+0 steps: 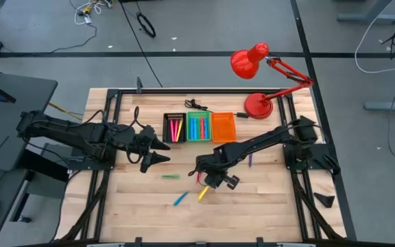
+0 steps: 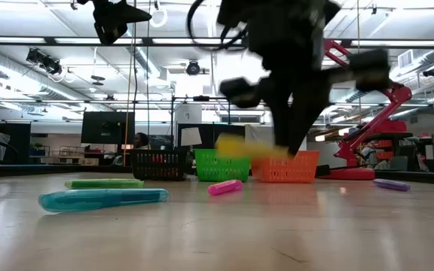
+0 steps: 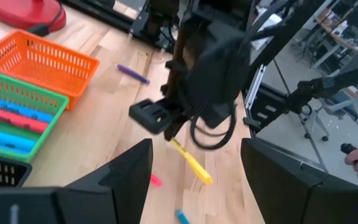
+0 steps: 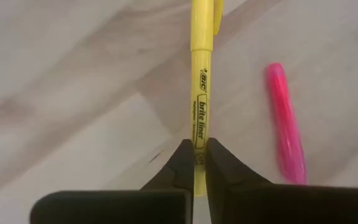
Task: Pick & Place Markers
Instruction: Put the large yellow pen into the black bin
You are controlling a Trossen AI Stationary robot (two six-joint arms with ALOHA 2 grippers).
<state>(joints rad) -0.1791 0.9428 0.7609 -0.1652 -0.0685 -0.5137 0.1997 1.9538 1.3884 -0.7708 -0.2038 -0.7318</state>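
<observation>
- The right gripper is clenched on a yellow marker; in the right wrist view the two dark fingers pinch the pen's barrel, with the rest of it running up to the top edge of the frame.
- In the high view the right gripper sits just below the centre of the frame, and the yellow marker slants down and to the left from it.
- In the low view that marker hangs clear of the wooden table, roughly level, in front of the bins.
- A pink marker lies on the table just beside the held one; in the low view it rests near the centre of the frame.
- The left gripper hovers left of centre in the high view, its fingers spread apart and grasping nothing.
- Loose on the table in the high view: a green marker below the left gripper, a blue marker lower down, and a purple marker right of centre.
- Three bins stand in a row above centre: a black bin holding pink and yellow markers, a green bin holding blue and pink ones, and an orange bin.
- A red desk lamp stands at the upper right of the table.
</observation>
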